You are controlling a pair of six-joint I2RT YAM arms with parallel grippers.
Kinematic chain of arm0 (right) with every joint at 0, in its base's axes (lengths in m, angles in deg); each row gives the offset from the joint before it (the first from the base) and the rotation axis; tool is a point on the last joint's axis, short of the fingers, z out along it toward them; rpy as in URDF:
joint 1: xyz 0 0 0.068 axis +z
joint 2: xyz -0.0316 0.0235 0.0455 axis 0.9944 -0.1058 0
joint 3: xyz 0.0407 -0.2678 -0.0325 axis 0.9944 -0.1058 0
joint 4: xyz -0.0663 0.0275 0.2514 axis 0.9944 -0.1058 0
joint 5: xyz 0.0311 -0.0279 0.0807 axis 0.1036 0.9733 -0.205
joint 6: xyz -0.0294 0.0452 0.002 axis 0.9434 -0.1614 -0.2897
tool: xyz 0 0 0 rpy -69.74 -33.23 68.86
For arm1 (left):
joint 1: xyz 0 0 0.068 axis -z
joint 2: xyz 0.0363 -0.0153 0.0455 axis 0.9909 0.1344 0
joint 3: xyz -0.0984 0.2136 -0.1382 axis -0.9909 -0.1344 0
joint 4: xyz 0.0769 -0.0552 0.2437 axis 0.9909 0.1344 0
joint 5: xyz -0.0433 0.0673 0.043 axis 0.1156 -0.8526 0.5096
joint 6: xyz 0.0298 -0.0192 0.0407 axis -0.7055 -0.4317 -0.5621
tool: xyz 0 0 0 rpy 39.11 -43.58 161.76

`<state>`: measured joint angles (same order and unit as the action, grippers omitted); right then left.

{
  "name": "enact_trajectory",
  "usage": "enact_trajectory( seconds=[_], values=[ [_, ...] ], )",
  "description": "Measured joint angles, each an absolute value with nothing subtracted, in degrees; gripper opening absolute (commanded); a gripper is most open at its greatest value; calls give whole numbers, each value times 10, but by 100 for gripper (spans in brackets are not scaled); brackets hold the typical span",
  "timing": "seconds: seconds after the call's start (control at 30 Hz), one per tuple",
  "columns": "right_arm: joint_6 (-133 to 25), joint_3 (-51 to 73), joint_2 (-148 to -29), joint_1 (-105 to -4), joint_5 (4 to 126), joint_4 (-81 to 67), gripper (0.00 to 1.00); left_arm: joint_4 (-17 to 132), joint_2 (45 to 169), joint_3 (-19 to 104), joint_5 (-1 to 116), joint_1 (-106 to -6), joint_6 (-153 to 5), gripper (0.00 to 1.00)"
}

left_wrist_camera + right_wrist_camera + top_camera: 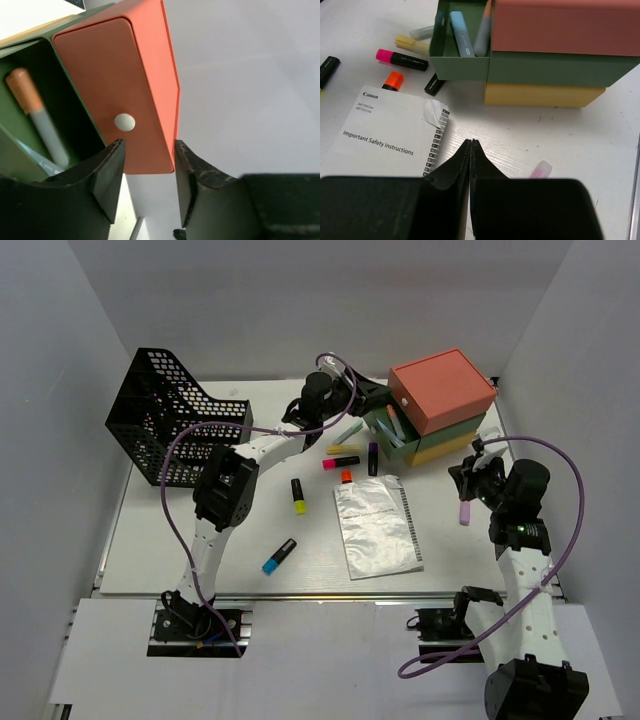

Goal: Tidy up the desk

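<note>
The desk (170,540) is a wide white tabletop. At its back right stands the drawer box (440,405), coral over green over yellow. The green drawer (462,62) is pulled out and holds several markers. My left gripper (375,398) is open and empty; in the left wrist view (149,152) its jaws sit just short of the coral drawer front (115,90) and its white knob (124,121). My right gripper (468,472) is shut and empty over the desk, in the right wrist view (471,142) beside a pink highlighter (540,170).
A black mesh basket (165,425) stands at the back left. A bagged Canon booklet (375,525) lies mid-desk. Loose highlighters lie around it: yellow-black (298,495), blue-black (279,556), pink-black (341,462), orange (346,476), dark (373,458), and the pink one (465,510).
</note>
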<state>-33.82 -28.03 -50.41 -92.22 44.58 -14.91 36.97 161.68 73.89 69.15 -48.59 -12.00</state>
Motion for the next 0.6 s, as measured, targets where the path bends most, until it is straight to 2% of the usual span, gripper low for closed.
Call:
enact_trajectory(
  seconds=[0.03,0.07,0.1,0.2,0.27,0.37,0.5,0.53,0.6],
  values=[
    [-338,-281,-504,-924,442,-149,7,370,1617,739,695,-487,-122,50],
    [-337,-281,-504,-925,439,-149,16,371,1617,738,698,-488,-128,41],
    [-336,-283,-503,-928,436,-149,37,371,1615,735,704,-490,-135,39],
    [-336,-288,-502,-937,430,-151,65,377,1584,685,733,-499,-188,35],
    [-333,-288,-504,-946,427,-152,68,397,1527,609,753,-509,-241,37],
    [-325,-279,-520,-953,428,-172,70,436,1389,460,767,-525,-351,47],
    [-294,-234,-560,-956,446,-256,74,465,1147,284,749,-547,-482,71],
    [-284,-214,-571,-956,454,-284,75,467,1088,251,742,-550,-510,83],
    [-264,-166,-599,-956,479,-335,82,464,987,198,731,-553,-558,92]
  ],
)
